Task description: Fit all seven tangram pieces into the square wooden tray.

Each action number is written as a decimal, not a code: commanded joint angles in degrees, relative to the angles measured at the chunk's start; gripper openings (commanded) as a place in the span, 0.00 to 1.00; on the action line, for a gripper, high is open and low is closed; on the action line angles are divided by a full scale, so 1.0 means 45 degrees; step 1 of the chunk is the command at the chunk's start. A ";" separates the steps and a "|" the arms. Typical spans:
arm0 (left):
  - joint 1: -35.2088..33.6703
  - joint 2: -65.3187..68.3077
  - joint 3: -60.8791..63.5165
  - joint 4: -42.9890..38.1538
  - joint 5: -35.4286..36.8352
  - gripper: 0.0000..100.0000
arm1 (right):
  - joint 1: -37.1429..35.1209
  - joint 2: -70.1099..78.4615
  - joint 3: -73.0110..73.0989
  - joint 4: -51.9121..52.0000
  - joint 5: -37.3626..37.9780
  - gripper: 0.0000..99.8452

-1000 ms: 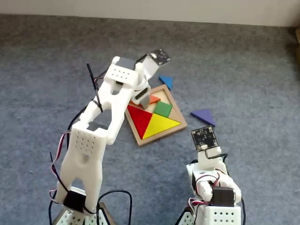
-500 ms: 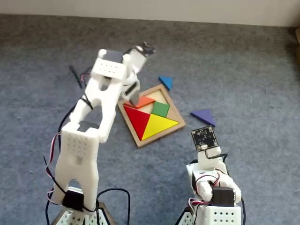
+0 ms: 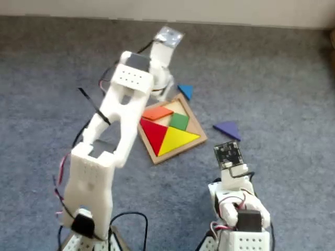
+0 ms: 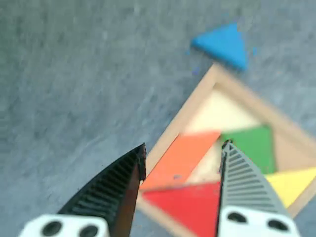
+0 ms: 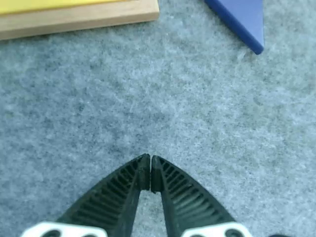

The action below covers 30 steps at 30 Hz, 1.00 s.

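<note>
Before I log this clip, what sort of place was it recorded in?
Likely an indoor robot test setup: a grey carpet-like covering underlies everything, a pale wall strip runs along the far edge, and the left arm and right arm stand side by side by the wooden tray.

A grey carpet-like mat (image 3: 272,68) covers the table. Directly on it lie the square wooden tray (image 5: 74,19), a light-blue triangle (image 3: 185,92) just beyond the tray's far corner, and a dark blue triangle (image 3: 228,129) near the tray, on the right arm's side.
</note>
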 commanded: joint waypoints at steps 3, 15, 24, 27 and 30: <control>0.1338 0.0381 -0.0420 -0.2422 0.1895 0.25 | 0.0127 -0.0186 0.1495 0.0049 -0.0039 0.03; 0.1651 0.0654 -0.0381 -0.2422 0.3302 0.25 | 0.0127 -0.0186 0.1495 0.0049 -0.0039 0.03; 0.0479 -0.0733 -0.1397 0.0567 0.3302 0.24 | 0.0127 -0.0186 0.1495 0.0049 -0.0039 0.03; -0.0010 -0.2042 -0.1514 0.1895 0.3341 0.24 | 0.0127 -0.0186 0.1495 0.0049 -0.0039 0.03; -0.0440 -0.3448 -0.1475 0.2911 0.3360 0.24 | 0.0127 -0.0186 0.1495 0.0049 -0.0039 0.03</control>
